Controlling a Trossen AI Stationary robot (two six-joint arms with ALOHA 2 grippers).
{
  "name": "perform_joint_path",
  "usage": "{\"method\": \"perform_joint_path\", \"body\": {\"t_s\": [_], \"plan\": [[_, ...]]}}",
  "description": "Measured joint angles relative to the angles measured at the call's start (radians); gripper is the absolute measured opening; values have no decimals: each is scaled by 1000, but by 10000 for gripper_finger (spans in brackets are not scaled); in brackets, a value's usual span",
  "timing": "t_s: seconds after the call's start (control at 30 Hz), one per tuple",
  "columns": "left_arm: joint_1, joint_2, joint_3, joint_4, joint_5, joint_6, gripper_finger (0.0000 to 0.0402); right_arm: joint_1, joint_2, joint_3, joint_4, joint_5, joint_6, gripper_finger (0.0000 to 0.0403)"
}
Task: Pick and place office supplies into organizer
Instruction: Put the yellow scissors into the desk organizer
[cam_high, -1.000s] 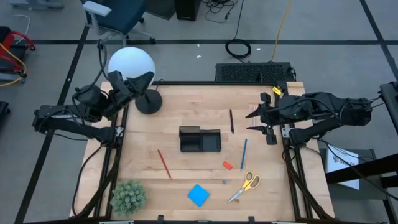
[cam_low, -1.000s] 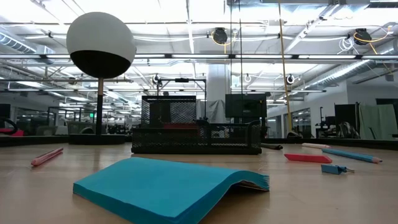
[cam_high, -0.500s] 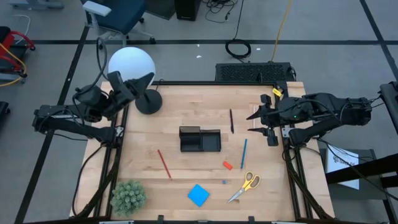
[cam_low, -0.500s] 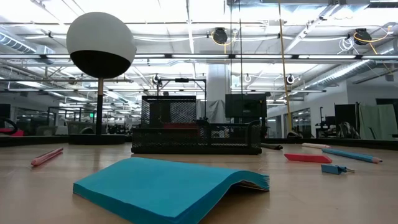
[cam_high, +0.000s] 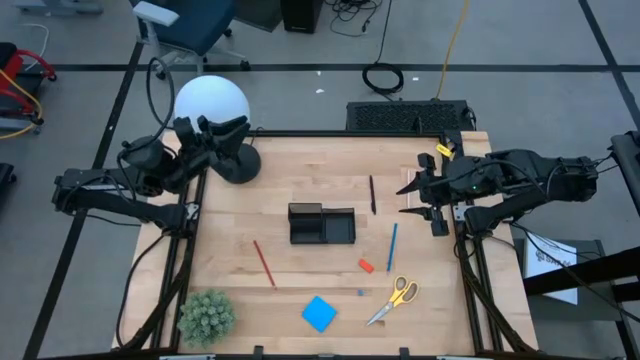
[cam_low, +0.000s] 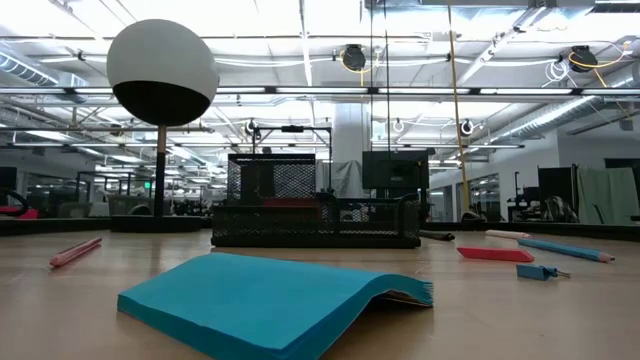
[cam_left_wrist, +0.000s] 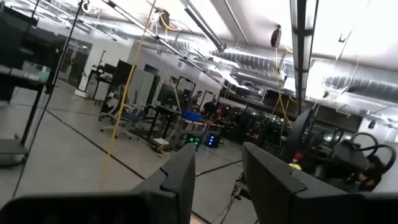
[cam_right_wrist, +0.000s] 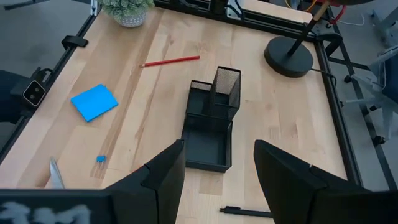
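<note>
Organizer (cam_high: 322, 224) position: middle of the desk (cam_high: 300, 170), used below as the landmark. It is a black mesh tray with a tall narrow compartment and a wider low one; in the high view the tall compartment lies on the side toward the lamp (cam_high: 212, 105). Both compartments appear empty in the right wrist view.

Supplies, all lying flat on the desk outside the organizer:
- Black pen (cam_high: 372, 194): just beyond the organizer's low compartment, on the right arm's side.
- Blue pencil (cam_high: 392, 247): near the organizer's low end, toward the desk's front edge.
- Orange-red eraser (cam_high: 366, 265): in front of the organizer, beside the blue pencil.
- Red pencil (cam_high: 264, 263): in front of the organizer on the left arm's side, lying diagonally.
- Blue note pad (cam_high: 319, 313): well in front of the organizer, near the front edge.
- Scissors (cam_high: 394, 300): yellow-handled, well in front of the organizer, to the right of the note pad.
- Plant (cam_high: 206, 316): at the front corner on the left arm's side.

Left gripper (cam_high: 218, 134): raised beside the lamp, well apart from the organizer, fingers parted, holding nothing.

Right gripper (cam_high: 409, 195): above the desk's right edge, level with the black pen, aimed toward the organizer, fingers parted, holding nothing.
</note>
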Motion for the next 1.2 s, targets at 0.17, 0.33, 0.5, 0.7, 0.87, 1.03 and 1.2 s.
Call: {"method": "perform_joint_path", "body": {"t_s": [0.17,0.33,0.5,0.7,0.87,1.03,1.2], "plan": [[0,0,0,0,0,-2,129,0,32,0,-46,2,14,181],[0,0,0,0,0,-2,129,0,93,0,-52,1,22,181],[0,0,0,0,0,-1,129,0,139,0,-58,1,22,181],[0,0,0,-1,0,-2,129,0,156,0,-77,-8,53,181],[0,0,0,-1,0,-3,129,18,147,0,-146,-66,78,181],[0,0,0,-1,0,-3,129,54,234,76,-366,-76,106,181],[0,0,0,-1,0,-4,129,94,323,152,-489,-75,132,181]]}}
